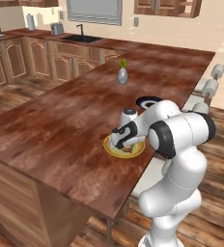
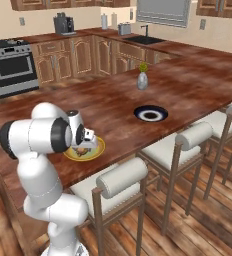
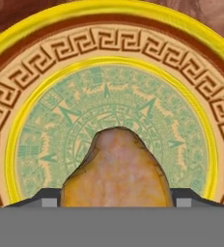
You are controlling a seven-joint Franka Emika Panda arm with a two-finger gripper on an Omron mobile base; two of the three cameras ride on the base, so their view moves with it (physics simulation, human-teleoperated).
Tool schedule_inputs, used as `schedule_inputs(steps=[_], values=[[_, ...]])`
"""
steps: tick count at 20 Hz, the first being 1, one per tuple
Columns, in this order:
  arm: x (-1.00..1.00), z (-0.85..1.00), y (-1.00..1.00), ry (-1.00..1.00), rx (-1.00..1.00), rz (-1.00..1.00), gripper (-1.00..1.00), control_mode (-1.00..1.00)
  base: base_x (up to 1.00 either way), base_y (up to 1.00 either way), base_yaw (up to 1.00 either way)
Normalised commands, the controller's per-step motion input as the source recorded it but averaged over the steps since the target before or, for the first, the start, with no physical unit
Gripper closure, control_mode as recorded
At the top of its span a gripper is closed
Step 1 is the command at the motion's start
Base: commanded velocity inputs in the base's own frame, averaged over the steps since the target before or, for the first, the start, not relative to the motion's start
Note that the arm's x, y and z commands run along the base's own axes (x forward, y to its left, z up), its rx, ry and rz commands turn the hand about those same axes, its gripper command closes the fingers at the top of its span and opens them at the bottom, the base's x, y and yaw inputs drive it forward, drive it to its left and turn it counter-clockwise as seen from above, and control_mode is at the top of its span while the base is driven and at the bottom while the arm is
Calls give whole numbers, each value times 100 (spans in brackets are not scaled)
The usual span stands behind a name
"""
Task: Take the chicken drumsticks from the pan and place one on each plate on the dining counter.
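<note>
the jaws of the gripper (image 3: pixel 116 200) stand on both sides of a pale yellow-tan chicken drumstick (image 3: pixel 118 169) and grip it, right over the pale green centre of the yellow-rimmed plate (image 3: pixel 109 17). this plate lies near the stool-side edge of the reddish-brown wooden bench (image 1: pixel 61 120). farther along the bench lies the blue-rimmed plate (image 2: pixel 150 114), and beyond it stands a small grey vase (image 2: pixel 142 80).

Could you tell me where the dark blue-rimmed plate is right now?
The blue-rimmed plate lies on the wooden dining counter, between the yellow plate near the front edge and the small vase farther back, close to the stools' side.
</note>
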Motion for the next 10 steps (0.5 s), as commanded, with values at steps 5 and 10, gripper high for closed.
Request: schedule_inputs(steps=[5, 10], values=[[21, -7, 0, 0, 3, 0, 100, -100, 0, 0, 0], [15, -17, 0, -2, 0, -1, 100, -100, 0, 0, 0]])
